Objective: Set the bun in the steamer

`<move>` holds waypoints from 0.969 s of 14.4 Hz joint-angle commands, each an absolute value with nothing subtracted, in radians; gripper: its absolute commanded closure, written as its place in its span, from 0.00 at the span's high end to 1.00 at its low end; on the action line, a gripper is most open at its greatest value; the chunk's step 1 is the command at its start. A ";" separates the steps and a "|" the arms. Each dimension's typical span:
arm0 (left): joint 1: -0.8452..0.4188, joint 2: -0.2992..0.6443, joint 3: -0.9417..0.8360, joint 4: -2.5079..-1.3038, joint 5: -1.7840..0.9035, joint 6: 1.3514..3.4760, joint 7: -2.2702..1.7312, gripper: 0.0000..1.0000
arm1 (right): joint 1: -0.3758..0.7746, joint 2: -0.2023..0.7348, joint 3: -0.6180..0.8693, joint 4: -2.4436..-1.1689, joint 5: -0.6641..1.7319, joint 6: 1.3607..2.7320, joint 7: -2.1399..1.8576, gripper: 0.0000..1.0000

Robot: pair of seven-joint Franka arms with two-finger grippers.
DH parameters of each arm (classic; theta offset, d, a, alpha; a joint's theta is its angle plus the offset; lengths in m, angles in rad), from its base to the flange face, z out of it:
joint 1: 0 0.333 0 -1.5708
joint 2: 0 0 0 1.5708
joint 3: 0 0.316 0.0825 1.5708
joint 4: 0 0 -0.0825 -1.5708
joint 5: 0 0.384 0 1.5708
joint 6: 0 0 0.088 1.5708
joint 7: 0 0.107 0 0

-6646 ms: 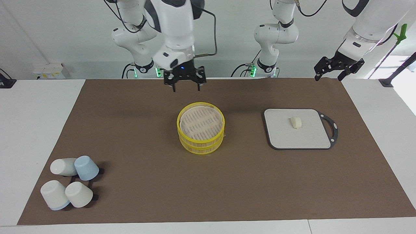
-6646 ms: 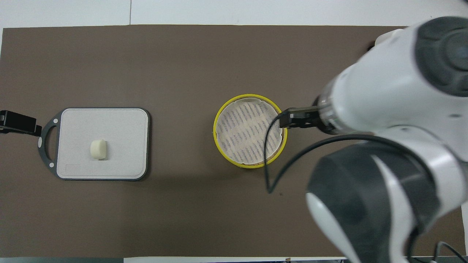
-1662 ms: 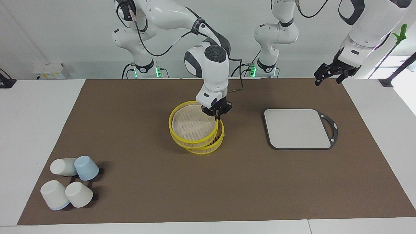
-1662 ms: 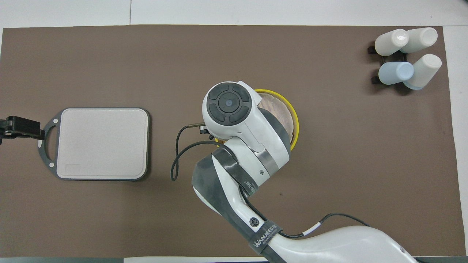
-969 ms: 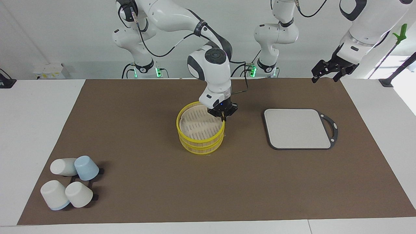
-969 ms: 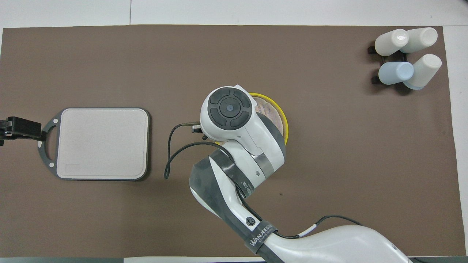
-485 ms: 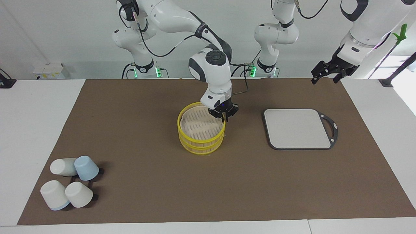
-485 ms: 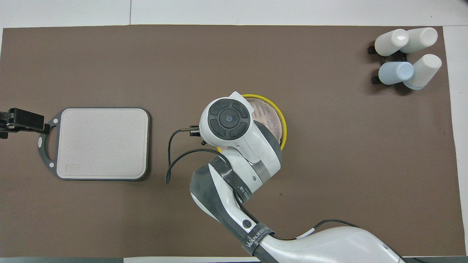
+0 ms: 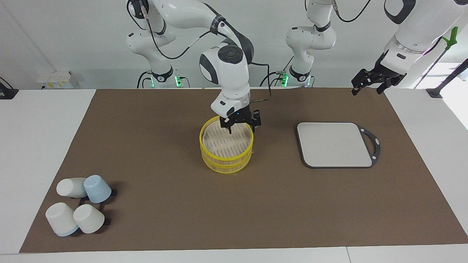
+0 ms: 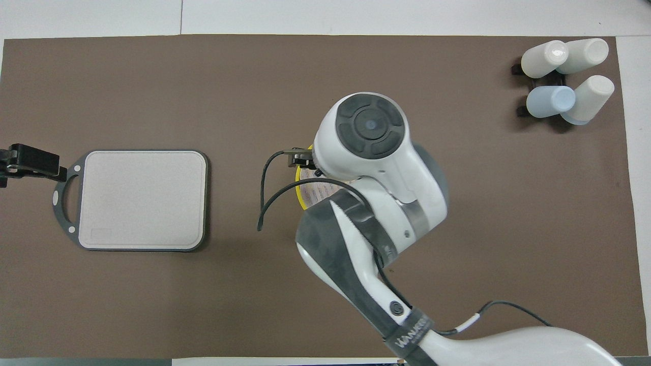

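The yellow-rimmed steamer [image 9: 226, 150] stands in the middle of the brown mat, its two tiers stacked straight. The slatted floor of the top tier shows no bun. The bun is out of view in both views. My right gripper [image 9: 242, 128] is open and empty, low over the steamer's rim on the side nearer to the robots. In the overhead view the right arm covers most of the steamer [image 10: 301, 192]. My left gripper [image 9: 367, 87] is open and waits in the air over the mat's corner at the left arm's end; it also shows in the overhead view [image 10: 20, 161].
A grey rectangular board [image 9: 334, 144] with a dark handle lies bare beside the steamer toward the left arm's end [image 10: 142, 199]. Several white and blue cups [image 9: 78, 204] lie on a black rack at the right arm's end, farther from the robots [image 10: 564, 81].
The bun has left the board. My right gripper held the top tier askew, set it straight on the lower tier, then let go, opened and rose a little.
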State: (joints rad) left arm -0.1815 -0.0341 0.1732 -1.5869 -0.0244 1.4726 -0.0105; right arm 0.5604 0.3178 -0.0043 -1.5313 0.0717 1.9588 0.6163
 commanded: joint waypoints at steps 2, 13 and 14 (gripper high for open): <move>-0.192 -0.025 0.181 -1.557 -0.005 1.442 0.006 1.00 | 0.361 0.145 0.005 -1.555 0.067 1.763 0.490 1.00; -0.201 -0.029 0.176 -1.557 0.038 1.457 0.009 1.00 | 0.169 -0.018 0.005 -1.583 0.015 1.528 0.282 1.00; -0.201 -0.031 0.178 -1.557 0.037 1.457 0.009 1.00 | 0.166 -0.018 0.005 -1.583 0.014 1.525 0.244 1.00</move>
State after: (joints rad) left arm -0.1901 -0.0341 0.1707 -1.5777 0.0173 1.4720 -0.0037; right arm 0.2041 -0.0065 -0.0074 -1.5587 0.0181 1.5002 0.3029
